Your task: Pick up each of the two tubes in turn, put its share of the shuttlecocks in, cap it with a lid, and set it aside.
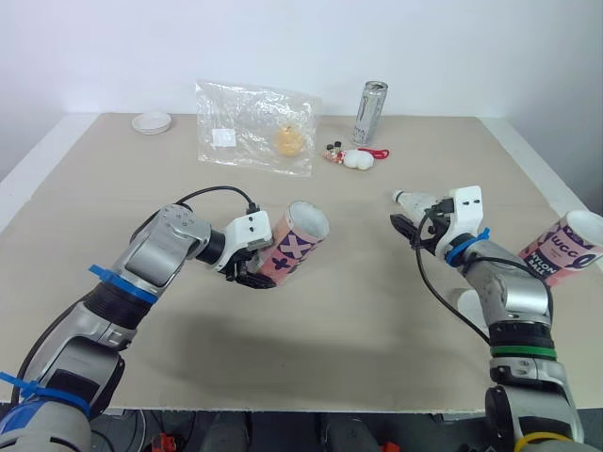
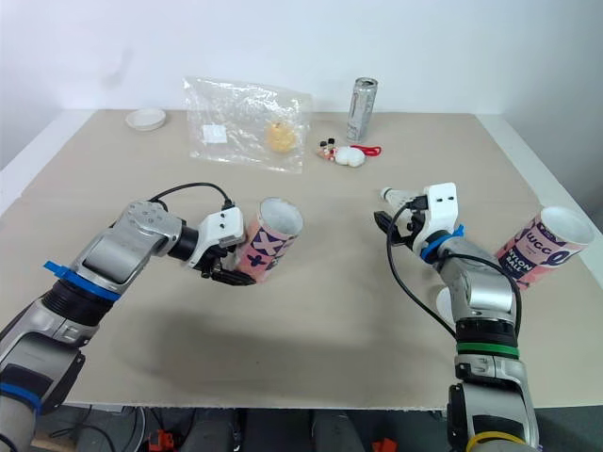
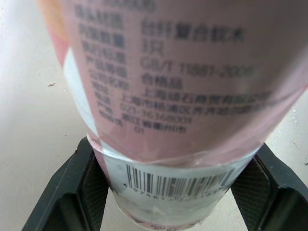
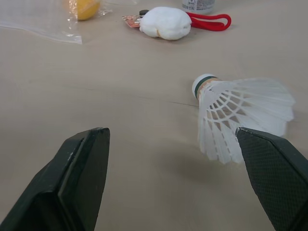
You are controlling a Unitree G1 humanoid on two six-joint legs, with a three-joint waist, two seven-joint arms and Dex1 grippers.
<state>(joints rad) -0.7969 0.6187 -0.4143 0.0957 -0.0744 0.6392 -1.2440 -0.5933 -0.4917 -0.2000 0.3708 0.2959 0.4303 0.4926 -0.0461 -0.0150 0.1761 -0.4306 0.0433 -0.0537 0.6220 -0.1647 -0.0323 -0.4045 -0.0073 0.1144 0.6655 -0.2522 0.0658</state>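
Left gripper [image 1: 256,274] clamps pink tube [image 1: 298,242], purple-white print, barcode near base, open mouth tilted up; right gripper [image 4: 171,134] spread wide beside white shuttlecock [image 4: 240,115]; second tube [image 1: 565,248] at table [image 1: 358,330] right edge

Silver-grey arms carry white wrist blocks [image 1: 250,229], looping black cables [image 1: 212,191] and black-fingered tools: left tool [image 1: 254,278], right tool [image 4: 169,133]. Blue bands ring the left arm [image 1: 155,256]; blue, green and yellow the right arm [image 1: 509,299].

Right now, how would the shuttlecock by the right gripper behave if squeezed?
The shuttlecock probably weighs little; its thin lattice skirt may flex or crush under the right gripper. Lying on its side, it could roll in an arc if nudged.
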